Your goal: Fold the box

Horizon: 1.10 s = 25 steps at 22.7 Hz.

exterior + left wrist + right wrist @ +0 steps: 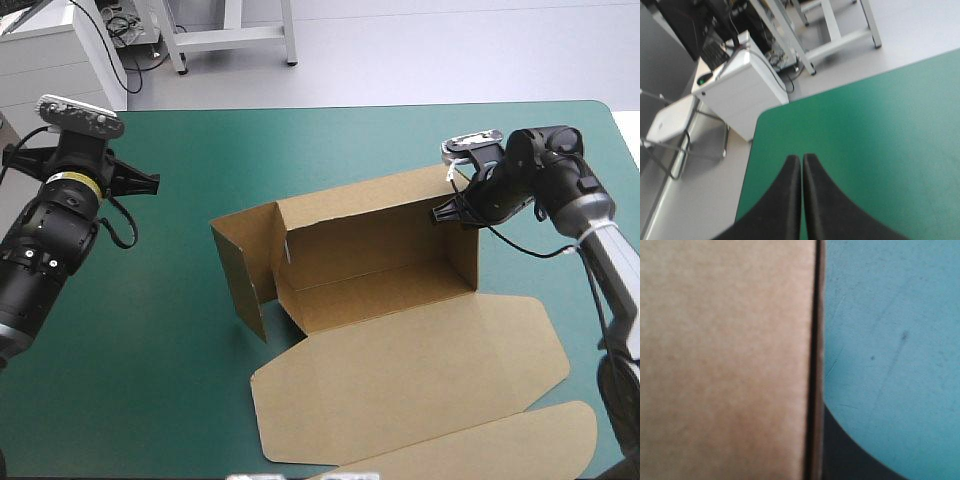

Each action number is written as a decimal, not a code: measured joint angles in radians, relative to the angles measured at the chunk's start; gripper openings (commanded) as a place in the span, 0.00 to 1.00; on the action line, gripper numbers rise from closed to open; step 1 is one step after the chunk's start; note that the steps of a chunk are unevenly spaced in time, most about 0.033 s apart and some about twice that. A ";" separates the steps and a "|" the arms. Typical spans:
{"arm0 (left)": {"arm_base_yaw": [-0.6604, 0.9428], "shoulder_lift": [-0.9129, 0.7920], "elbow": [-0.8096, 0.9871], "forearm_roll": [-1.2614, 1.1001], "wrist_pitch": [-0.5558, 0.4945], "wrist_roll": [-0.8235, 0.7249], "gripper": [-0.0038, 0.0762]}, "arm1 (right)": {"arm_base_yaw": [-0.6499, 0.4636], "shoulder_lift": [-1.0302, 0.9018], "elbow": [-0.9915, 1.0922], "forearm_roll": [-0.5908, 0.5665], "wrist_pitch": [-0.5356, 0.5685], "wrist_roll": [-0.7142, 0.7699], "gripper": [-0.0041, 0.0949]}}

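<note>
The brown box (380,270) stands in the middle of the teal-green cover (150,350). Its back wall and right end wall are raised, and a left end flap (240,275) stands out at an angle. The lid (410,380) lies flat toward the near edge. My right gripper (447,212) sits at the top of the right end wall, shut on it. In the right wrist view the board (725,360) is edge-on at the middle, with one black finger (845,457) beside it. My left gripper (150,183) (801,157) hovers shut at the far left, away from the box.
The left gripper points at the table's far left corner (760,117); a white cabinet (740,95) stands on the floor beyond it. A long rounded flap (500,445) of the box reaches the near edge. Bare cover lies left of the box.
</note>
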 measured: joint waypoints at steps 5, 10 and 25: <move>0.115 0.029 0.000 -0.262 0.081 0.172 0.05 | 0.000 0.109 -0.108 0.003 -0.013 0.010 0.06; 0.173 0.075 0.000 -0.423 0.156 0.292 0.05 | 0.000 0.203 -0.177 0.014 -0.120 0.013 0.26; 0.189 0.154 0.000 -0.484 0.192 0.330 0.05 | 0.000 0.203 -0.490 -0.109 0.072 0.041 0.49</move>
